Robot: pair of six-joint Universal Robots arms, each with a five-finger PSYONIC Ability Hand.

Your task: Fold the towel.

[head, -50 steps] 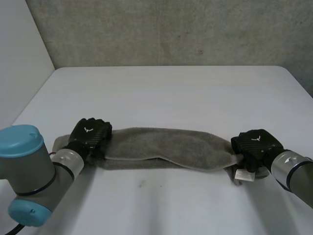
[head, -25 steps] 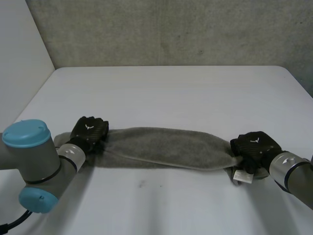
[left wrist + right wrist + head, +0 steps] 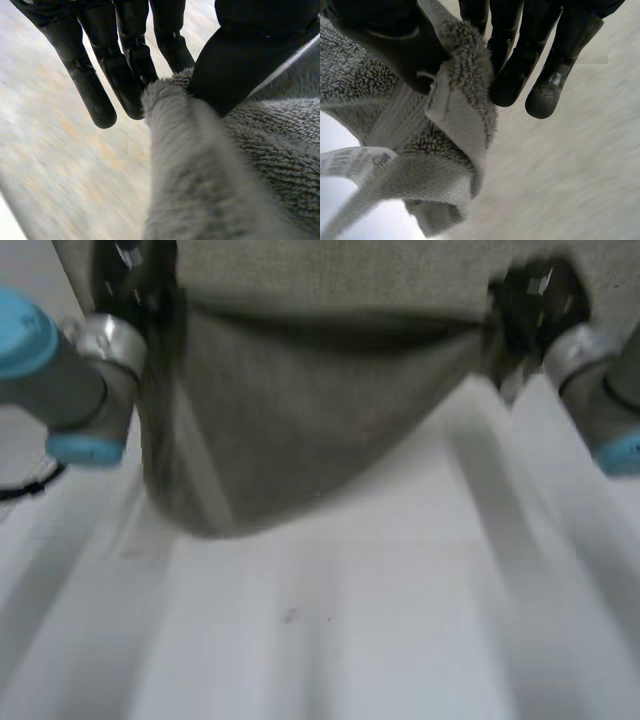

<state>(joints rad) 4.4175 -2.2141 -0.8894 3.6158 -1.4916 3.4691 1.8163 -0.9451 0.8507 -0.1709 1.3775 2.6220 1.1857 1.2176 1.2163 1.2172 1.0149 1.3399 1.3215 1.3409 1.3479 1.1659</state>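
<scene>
Above the white table (image 3: 400,640), the grey towel (image 3: 300,410) hangs stretched between the two hands like washing on a line. The left hand (image 3: 128,265) grips one end at about eleven o'clock and the right hand (image 3: 535,290) grips the other at about one o'clock. The upper edge runs fairly taut between them, and the body of the cloth sags in a deep belly whose lowest point drops toward seven o'clock. I cannot tell whether that low point touches the table. Seen from the left wrist, the thumb (image 3: 240,55) clamps a thick roll of pile against the straight fingers (image 3: 127,65), so that hand is pinched firmly on its end of the towel. From the right wrist the grip is the same. The thumb there presses a bunched corner against the fingers, and a white label (image 3: 350,162) dangles just below the pinch. The cloth looks soft, limp and light, with no stiffness of its own. It will drape wherever gravity takes it and will crease only where it is laid down. The looped pile looks grippy rather than slick, so a pinch should hold, though a thick bunch could work loose if it is swung hard. I judge the ends, near the corners, to be the right places to hold it, with the hands kept well apart so the cloth stays spread.
</scene>
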